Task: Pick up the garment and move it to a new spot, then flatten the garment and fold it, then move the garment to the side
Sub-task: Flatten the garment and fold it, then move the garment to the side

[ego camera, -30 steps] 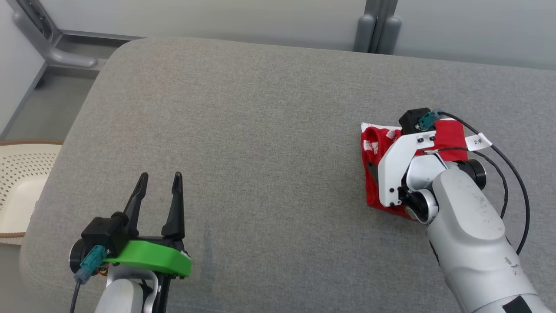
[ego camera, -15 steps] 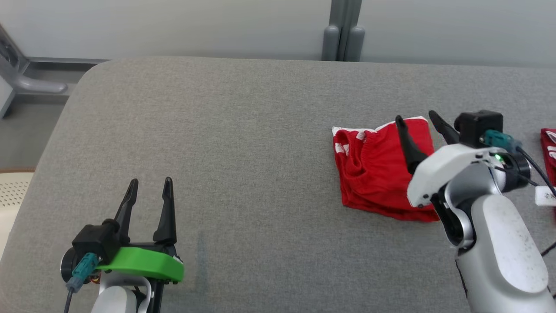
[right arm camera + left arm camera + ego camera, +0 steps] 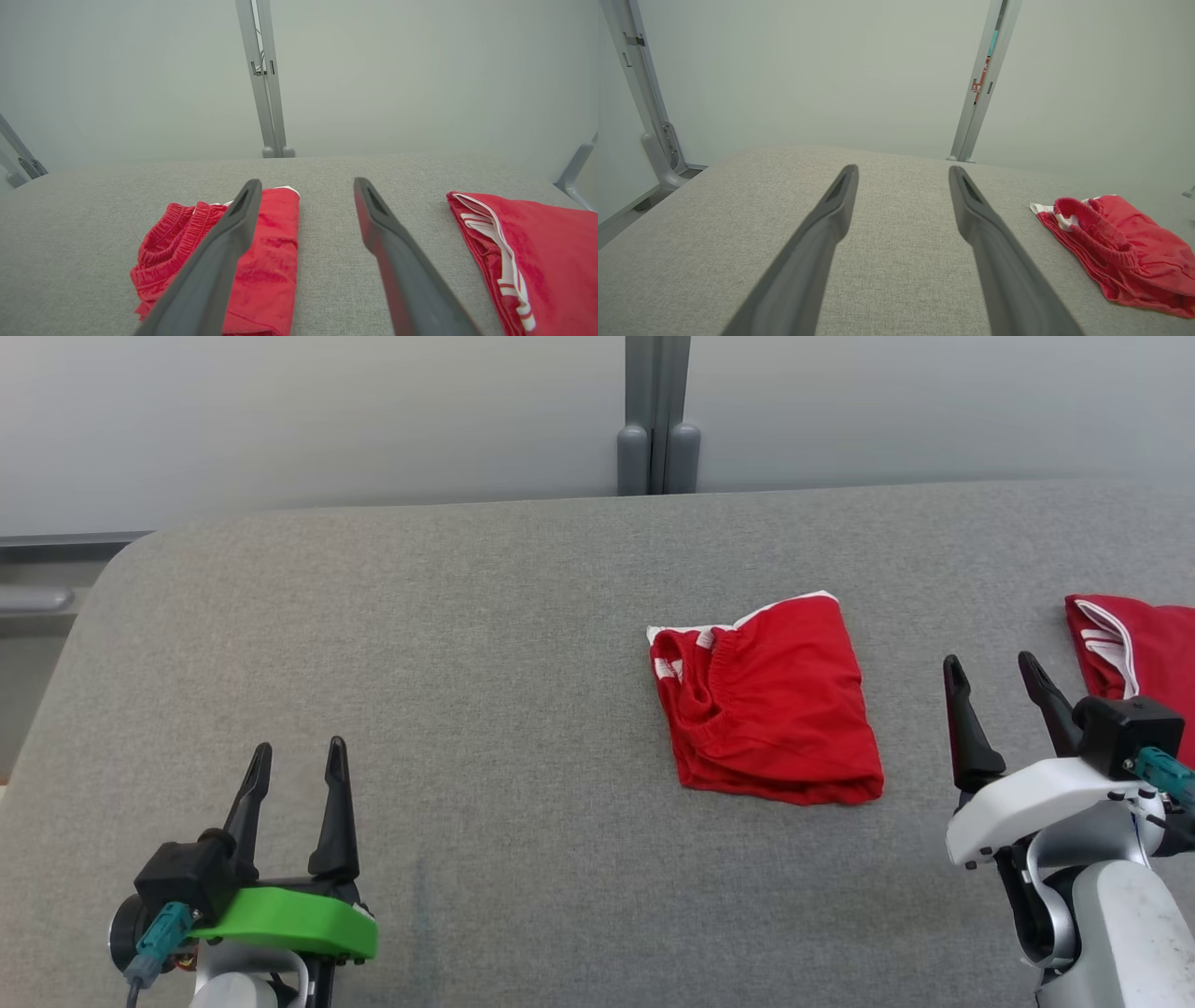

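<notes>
Work surface: grey fabric pad [image 3: 448, 616], rounded corner at 10 o'clock.
Garment: red shorts [image 3: 775, 709] with white trim, folded into a compact block, lying flat on the pad at 3 o'clock from its middle. The gathered waistband faces 9 o'clock.
Left gripper [image 3: 297, 747]: at 8 o'clock, fingers spread apart, holding nothing, tips pointing to 12 o'clock. It is well apart from the shorts.
Right gripper [image 3: 990, 661]: at 4 o'clock, fingers spread apart, holding nothing. It stands between the shorts and the second garment and touches neither.
Second garment [image 3: 1134, 649]: red with white stripes, folded, at 3 o'clock and cut off by the head view's right edge. Its near part is hidden behind the right gripper's black housing.
Obstruction: in the right wrist view, one finger crosses in front of the shorts' near corner.
Backdrop: grey post [image 3: 656, 420] at 12 o'clock, between pale wall panels [image 3: 280, 420].
</notes>
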`<state>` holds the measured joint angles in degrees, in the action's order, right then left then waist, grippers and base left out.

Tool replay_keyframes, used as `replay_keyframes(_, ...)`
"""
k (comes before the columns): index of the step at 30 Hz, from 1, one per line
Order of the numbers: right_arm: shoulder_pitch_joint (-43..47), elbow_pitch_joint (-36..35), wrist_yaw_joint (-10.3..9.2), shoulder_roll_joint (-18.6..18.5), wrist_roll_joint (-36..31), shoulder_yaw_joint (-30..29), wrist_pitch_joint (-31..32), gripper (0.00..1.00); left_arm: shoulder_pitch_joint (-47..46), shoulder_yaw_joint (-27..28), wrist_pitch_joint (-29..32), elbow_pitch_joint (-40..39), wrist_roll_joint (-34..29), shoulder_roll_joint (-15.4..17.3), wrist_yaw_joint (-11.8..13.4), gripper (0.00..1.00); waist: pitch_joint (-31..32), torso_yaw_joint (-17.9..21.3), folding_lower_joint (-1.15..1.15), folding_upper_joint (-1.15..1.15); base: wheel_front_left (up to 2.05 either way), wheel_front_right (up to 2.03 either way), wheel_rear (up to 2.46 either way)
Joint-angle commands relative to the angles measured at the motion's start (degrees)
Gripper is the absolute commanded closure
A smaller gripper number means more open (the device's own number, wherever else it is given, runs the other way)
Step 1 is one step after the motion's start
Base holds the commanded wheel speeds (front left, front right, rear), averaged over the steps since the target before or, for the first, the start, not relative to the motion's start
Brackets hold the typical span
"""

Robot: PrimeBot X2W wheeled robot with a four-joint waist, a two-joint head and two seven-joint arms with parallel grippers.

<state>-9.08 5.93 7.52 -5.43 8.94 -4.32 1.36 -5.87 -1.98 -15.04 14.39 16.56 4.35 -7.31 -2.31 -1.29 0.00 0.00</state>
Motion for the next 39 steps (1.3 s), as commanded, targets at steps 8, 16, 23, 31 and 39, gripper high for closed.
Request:
replay_keyframes(8,2.01,2.64,-0.08,-1.30,0.83,0.83,-3.53,0.00,1.45,-0.36,-0.15,0.97,-0.88,-0.22,-0.25,0.00,1.50,2.66,0.00,0.00,0.00,0.00,0.00)
replay_keyframes(16,1.57,4.42,-0.08,-1.64,0.56,1.46,-4.53,0.00,1.48,-0.21,-0.15,1.33,-1.09,-0.43,-0.25,0.00,1.61,3.37,0.00,0.00,0.00,0.00,0.00)
replay_keyframes(23,0.96,4.60,-0.08,-1.34,0.87,1.51,-4.55,0.00,1.17,-0.02,-0.15,1.35,-1.20,-0.38,-0.25,0.00,1.40,3.37,0.00,0.00,0.00,0.00,0.00)
replay_keyframes(31,-2.01,5.72,-0.08,-1.38,2.18,1.20,-0.56,0.00,0.04,-0.23,-0.15,0.64,-1.28,-0.42,-0.25,0.00,-0.04,2.29,0.00,0.00,0.00,0.00,0.00)
replay_keyframes(39,-12.56,14.46,-0.07,-3.83,4.98,2.11,11.31,0.00,-2.33,-1.58,-0.15,-0.45,-0.50,-0.46,-0.24,0.00,-4.41,-1.51,0.00,0.00,0.00,0.00,0.00)
